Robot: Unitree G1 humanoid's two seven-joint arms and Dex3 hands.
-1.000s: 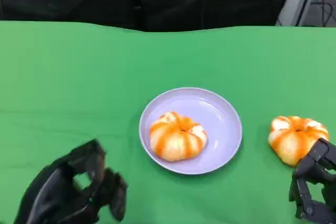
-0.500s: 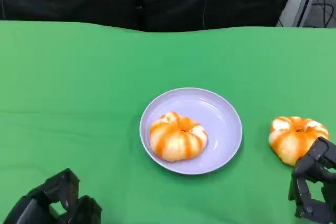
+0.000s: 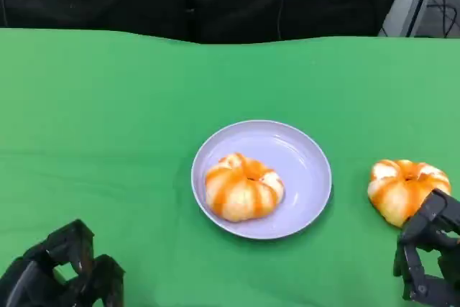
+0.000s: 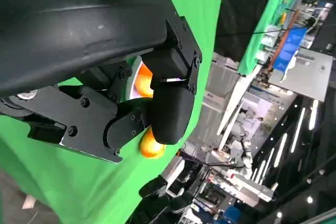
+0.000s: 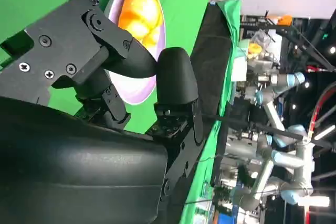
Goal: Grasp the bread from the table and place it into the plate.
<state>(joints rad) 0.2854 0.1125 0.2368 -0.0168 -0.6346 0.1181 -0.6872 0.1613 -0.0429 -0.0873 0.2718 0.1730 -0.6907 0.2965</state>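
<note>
Head view of the green tabletop (image 3: 108, 106) with two round, orange-striped buns. One bread roll (image 3: 243, 186) already lies in the lilac plate (image 3: 305, 156), towards the plate's near-left part; the second bread (image 3: 406, 189) sits on the cloth to the right of the plate, apart from its rim, and is judged to be the piece left to move. The right hand (image 3: 428, 260) is at the lower right corner, just in front of this bread, with its uppermost black finger overlapping the bun's near edge in the picture; whether it actually touches cannot be told. It holds nothing, and its fingers appear parted. The left hand (image 3: 61, 275) is low at the lower left corner, well apart from both buns and the plate, fingers bent and parted, holding nothing. In the right wrist view the plate (image 5: 137, 85) and the roll (image 5: 139, 14) in it appear beyond the hand's fingers (image 5: 176, 80). By its look the bread is probably light, soft and easily dented, with a glazed, perhaps slightly slick crust; a gentle enclosing hold across its widest part, fingers on opposite flanks rather than pressing on the dimpled top, seems the safest. The plate's free space lies on its far-right side, nearest the second bun.
</note>
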